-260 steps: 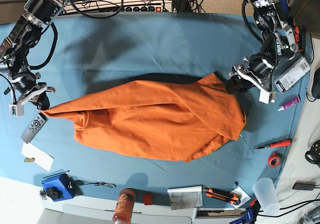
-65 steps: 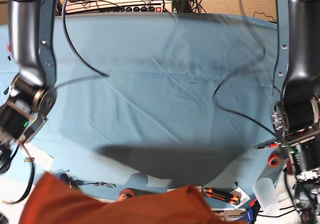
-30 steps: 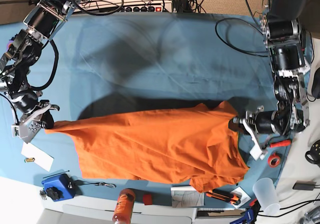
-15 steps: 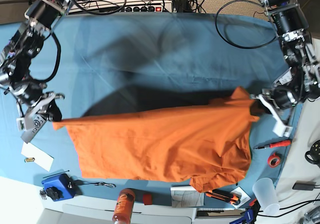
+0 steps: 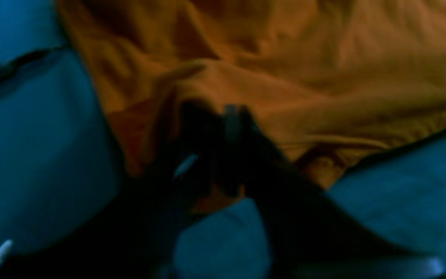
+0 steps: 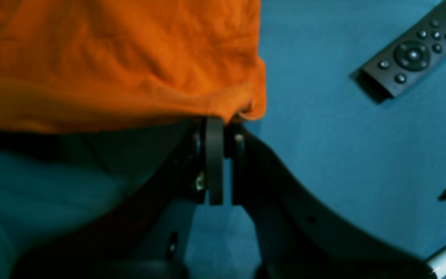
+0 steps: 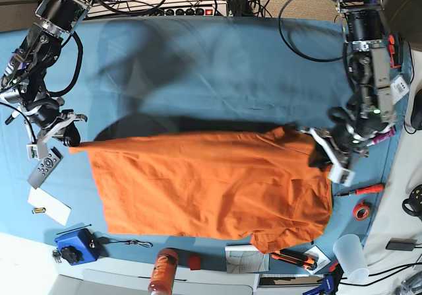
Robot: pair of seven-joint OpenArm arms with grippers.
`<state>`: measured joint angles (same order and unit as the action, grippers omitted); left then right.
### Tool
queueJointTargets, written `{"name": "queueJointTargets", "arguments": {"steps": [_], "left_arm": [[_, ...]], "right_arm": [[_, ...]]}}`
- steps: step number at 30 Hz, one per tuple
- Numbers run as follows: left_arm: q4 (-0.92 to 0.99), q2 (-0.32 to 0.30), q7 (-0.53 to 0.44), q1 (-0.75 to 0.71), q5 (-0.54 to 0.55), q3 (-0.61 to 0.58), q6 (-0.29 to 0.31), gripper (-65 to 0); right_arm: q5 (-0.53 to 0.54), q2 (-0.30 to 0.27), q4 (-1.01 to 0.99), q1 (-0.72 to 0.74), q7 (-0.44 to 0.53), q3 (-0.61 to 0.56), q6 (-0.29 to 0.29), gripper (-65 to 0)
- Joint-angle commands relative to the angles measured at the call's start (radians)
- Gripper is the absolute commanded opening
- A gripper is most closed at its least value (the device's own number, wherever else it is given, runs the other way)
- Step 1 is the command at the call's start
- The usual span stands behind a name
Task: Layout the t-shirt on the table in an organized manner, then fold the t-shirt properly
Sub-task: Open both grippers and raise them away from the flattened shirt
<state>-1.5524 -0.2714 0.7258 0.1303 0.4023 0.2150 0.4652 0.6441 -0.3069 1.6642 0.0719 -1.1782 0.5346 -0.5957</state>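
A bright orange t-shirt lies spread wide across the teal surface, most of it flat, with its lower corner nearest the left arm lying short of the surface's front edge. The step in hand is the laying-out stage: both arms stretch the garment from opposite ends. The right gripper has its jaws closed on one corner of the t-shirt, just beside a black remote control. The left gripper sits at the t-shirt's opposite corner; its wrist view is dark and blurred, so whether its jaws grip or have let go cannot be told. Compared with half a second ago, the t-shirt looks about the same, its corner at the left gripper still lifted, and its shadow has hardly changed. The next move likely calls for releasing both corners, then smoothing the bunched corner near the left arm before folding.
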Motion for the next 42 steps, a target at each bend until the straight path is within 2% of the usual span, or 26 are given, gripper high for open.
{"name": "queueJointTargets", "arguments": {"steps": [1, 3, 6, 7, 10, 11, 14, 17, 20, 22, 23, 27, 33, 34, 36, 38, 39, 41, 42], "left_arm": [[-0.018, -0.011, -0.043, 0.025, -0.001, -0.01, -0.006, -45.5], [-0.018, -0.011, -0.046, 0.033, -0.008, -0.029, -0.057, -37.4], [-0.018, -0.011, -0.039, 0.056, -0.014, -0.028, -0.125, -35.5], [-0.019, -0.011, -0.016, 0.068, -0.022, -0.026, -0.148, -35.5], [-0.036, -0.011, 0.142, 0.108, -0.024, -0.01, -0.245, -35.5], [-0.045, -0.011, 0.179, 0.12, -0.023, -0.002, -0.251, -35.5], [-0.072, -0.011, 0.229, 0.14, -0.012, 0.026, -0.235, -35.5], [-0.07, -0.011, 0.223, 0.141, 0.003, 0.029, -0.195, -35.5], [-0.045, -0.011, 0.164, 0.14, 0.0, 0.011, -0.122, -35.5], [-0.04, -0.011, 0.15, 0.142, 0.001, 0.01, -0.101, -35.5], [-0.042, -0.012, 0.151, 0.143, 0.001, 0.014, -0.103, -35.5], [-0.093, -0.012, 0.224, 0.157, 0.027, 0.06, -0.184, -35.5], [-0.234, -0.014, 0.33, 0.103, 0.087, 0.231, -0.175, -35.5], [-0.246, -0.015, 0.333, 0.075, 0.117, 0.266, -0.158, -35.5], [-0.253, -0.017, 0.359, 0.014, 0.208, 0.328, -0.088, -35.3], [-0.252, -0.016, 0.39, -0.046, 0.301, 0.359, 0.011, -35.3], [-0.252, -0.016, 0.383, -0.074, 0.311, 0.362, 0.071, -35.2], [-0.251, -0.016, 0.31, -0.124, 0.285, 0.357, 0.177, -31.8], [-0.251, -0.016, 0.243, -0.148, 0.257, 0.351, 0.21, -28.8]], "right_arm": [[0.017, -0.018, 0.014, 0.016, 0.019, 0.003, 0.001, -65.0], [0.017, -0.018, 0.015, 0.016, 0.018, 0.003, 0.0, -65.0], [0.017, -0.018, 0.015, 0.016, 0.018, 0.003, 0.0, -65.0], [0.017, -0.018, 0.015, 0.016, 0.018, 0.003, 0.0, -65.0], [0.017, -0.018, 0.015, 0.016, 0.018, 0.003, 0.0, -65.0], [0.017, -0.018, 0.014, 0.017, 0.019, 0.003, 0.0, -65.0], [0.017, -0.018, 0.014, 0.017, 0.019, 0.003, 0.0, -65.0], [0.017, -0.018, 0.014, 0.017, 0.019, 0.003, 0.0, -65.0], [0.017, -0.018, 0.014, 0.017, 0.019, 0.003, 0.0, -65.0], [0.017, -0.018, 0.015, 0.017, 0.019, 0.003, 0.0, -65.0], [0.017, -0.018, 0.015, 0.017, 0.019, 0.003, 0.0, -65.0], [0.009, -0.018, 0.015, 0.017, 0.019, 0.003, 0.0, -65.0], [0.009, -0.018, 0.014, 0.017, 0.019, 0.003, 0.0, -65.0], [0.009, -0.018, 0.014, 0.017, 0.02, 0.003, 0.0, -65.0], [0.009, -0.018, 0.014, 0.017, 0.023, 0.003, 0.0, -65.0], [0.01, -0.018, 0.015, 0.017, 0.024, 0.003, 0.0, -65.0], [0.01, -0.018, 0.014, 0.017, 0.024, 0.003, 0.0, -65.0], [0.01, -0.018, 0.015, 0.017, 0.026, 0.003, 0.0, -65.0], [0.01, -0.018, 0.015, 0.017, 0.026, 0.003, 0.0, -65.0]]}}
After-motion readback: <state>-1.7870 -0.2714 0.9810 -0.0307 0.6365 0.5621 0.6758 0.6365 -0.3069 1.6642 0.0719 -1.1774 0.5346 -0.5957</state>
